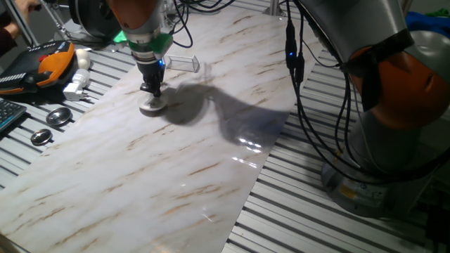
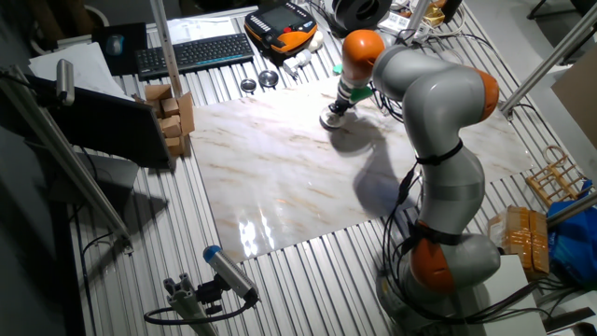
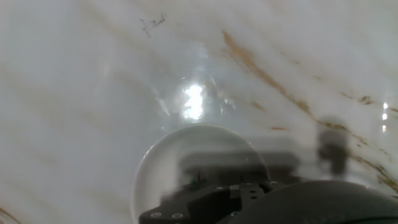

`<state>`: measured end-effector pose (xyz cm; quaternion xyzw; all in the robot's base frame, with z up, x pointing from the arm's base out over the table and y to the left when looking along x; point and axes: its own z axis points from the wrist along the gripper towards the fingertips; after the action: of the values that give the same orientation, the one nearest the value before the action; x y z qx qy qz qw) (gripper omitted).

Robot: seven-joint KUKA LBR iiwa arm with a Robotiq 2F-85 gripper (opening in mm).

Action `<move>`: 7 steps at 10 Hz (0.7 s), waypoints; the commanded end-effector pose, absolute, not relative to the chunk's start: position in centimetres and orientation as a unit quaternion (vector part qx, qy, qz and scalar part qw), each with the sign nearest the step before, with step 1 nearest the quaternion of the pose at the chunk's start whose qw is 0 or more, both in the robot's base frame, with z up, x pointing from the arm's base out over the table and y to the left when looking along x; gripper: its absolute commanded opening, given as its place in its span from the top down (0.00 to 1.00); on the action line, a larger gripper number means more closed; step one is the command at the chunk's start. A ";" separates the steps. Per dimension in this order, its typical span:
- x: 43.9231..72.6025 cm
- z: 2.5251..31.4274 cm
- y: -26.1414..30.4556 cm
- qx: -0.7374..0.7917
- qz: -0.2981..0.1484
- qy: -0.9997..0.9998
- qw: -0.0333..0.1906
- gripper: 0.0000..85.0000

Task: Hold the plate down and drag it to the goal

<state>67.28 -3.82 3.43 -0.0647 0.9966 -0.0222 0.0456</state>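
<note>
The plate is a small round white dish lying on the marble board, left of its middle. My gripper stands upright over it, fingers shut together, with the tips at the dish's back rim. The goal, a clear plastic bracket, sits a short way behind and to the right of the plate, apart from it. From the other side the plate lies under the gripper. In the hand view the plate fills the lower middle, and the dark gripper body covers its near part.
Two grey metal discs lie on the slatted table left of the board. An orange-black pendant and a white plug sit at the far left. The arm's base and cables stand at the right.
</note>
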 end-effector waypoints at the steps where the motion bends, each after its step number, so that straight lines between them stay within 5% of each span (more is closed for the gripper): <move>1: 67.3 3.5 -4.1 -0.066 -0.022 0.997 0.046 1.00; 7: 67.3 3.7 -5.5 -0.076 -0.026 0.996 0.046 1.00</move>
<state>67.34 -5.53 3.67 -0.0758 0.9957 -0.0257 0.0460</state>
